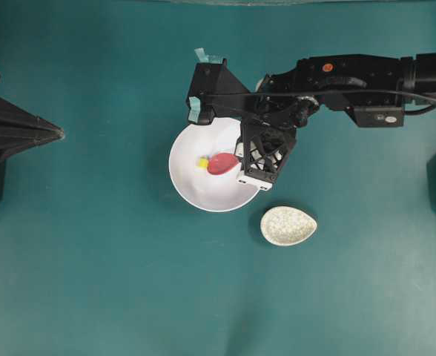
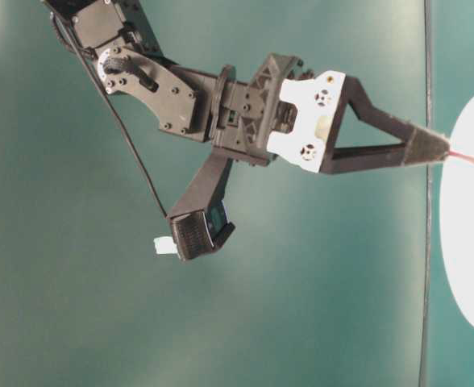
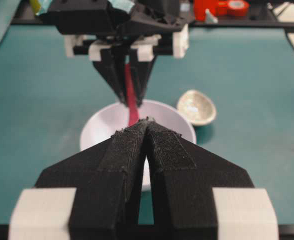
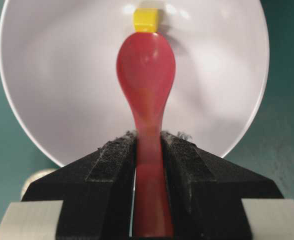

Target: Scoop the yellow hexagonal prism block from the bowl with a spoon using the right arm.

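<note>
We saw the right hand clamped on the handle of the pink-red soup spoon, its two black pads pressed against either side of the stem. The spoon's oval head lay inside the white bowl, pointing left in the overhead view, and its tip touched the yellow hexagonal prism block, which sat on the bowl's floor just beyond the head. From overhead the block sat left of the bowl's centre, with the spoon just to its right. The right arm reached in from the right edge of the teal counter and hung over the bowl's far right rim. A small speckled egg-shaped dish rested near the bowl, to its right and nearer side, apart from it. The left hand sat well apart at the left edge, its fingers closed together and holding nothing.
</note>
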